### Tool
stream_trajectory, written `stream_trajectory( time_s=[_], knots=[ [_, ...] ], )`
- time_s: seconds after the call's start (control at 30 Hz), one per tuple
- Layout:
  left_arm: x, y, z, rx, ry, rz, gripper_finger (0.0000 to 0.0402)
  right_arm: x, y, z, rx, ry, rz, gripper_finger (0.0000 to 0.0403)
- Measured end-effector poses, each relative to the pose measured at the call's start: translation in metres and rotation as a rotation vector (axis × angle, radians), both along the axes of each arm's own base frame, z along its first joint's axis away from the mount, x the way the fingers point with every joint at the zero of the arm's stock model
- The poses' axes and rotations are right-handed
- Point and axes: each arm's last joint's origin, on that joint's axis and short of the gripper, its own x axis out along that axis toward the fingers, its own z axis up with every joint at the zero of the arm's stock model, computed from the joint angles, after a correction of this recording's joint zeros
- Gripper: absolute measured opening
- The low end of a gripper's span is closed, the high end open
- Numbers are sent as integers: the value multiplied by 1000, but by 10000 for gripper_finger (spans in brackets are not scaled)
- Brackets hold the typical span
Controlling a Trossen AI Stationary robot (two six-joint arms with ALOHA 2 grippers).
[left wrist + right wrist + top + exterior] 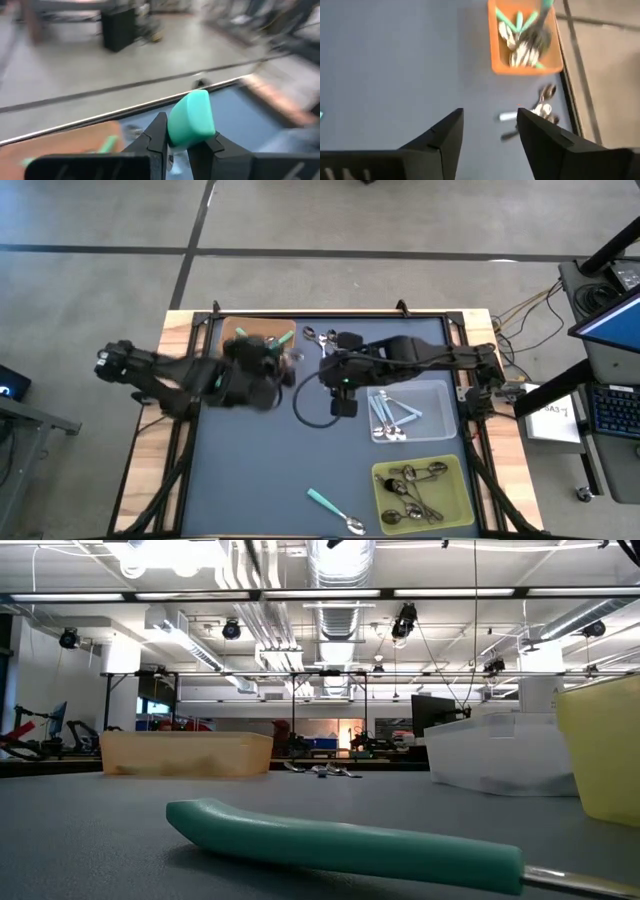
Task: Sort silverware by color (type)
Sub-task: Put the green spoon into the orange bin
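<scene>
My left gripper (181, 142) is shut on a teal-handled spoon (191, 119) and hovers over the orange tray (232, 330) at the table's far left, where teal-handled spoons (519, 24) lie. My right gripper (490, 137) is open above the table, near a small pile of loose spoons (540, 107) by the far edge; one of them has a light blue handle (508, 116). Another teal-handled spoon (335, 510) lies flat on the mat near the near edge. Light blue spoons (388, 415) rest in the clear tray, and metal ones (412, 488) in the yellow-green tray. My left gripper pinches the teal-handled spoon between its two fingers, just below the handle's thick free end (192, 131). That end sticks out past the fingertips. The metal end of the spoon shows, blurred, beyond the fingers. It is lifted clear of the tray.
The clear tray (445, 392) and the yellow-green tray (462, 505) stand one behind the other along the table's right side. A dark cable loop (305, 408) hangs under the right arm. The mat's middle and near left (240, 470) are bare.
</scene>
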Motion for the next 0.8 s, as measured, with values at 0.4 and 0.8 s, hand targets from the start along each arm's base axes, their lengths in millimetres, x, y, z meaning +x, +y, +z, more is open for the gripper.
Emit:
stream_trajectory(
  time_s=[0.4, 0.8],
  knots=[
    [-2, 120, -42, -132, 389, 159, 29, 3, -59, -27, 19, 108, -201, 175],
    [-22, 208, -109, -265, 309, 44, 29, 2, -130, -47, 56, 65, -431, 171]
  ],
)
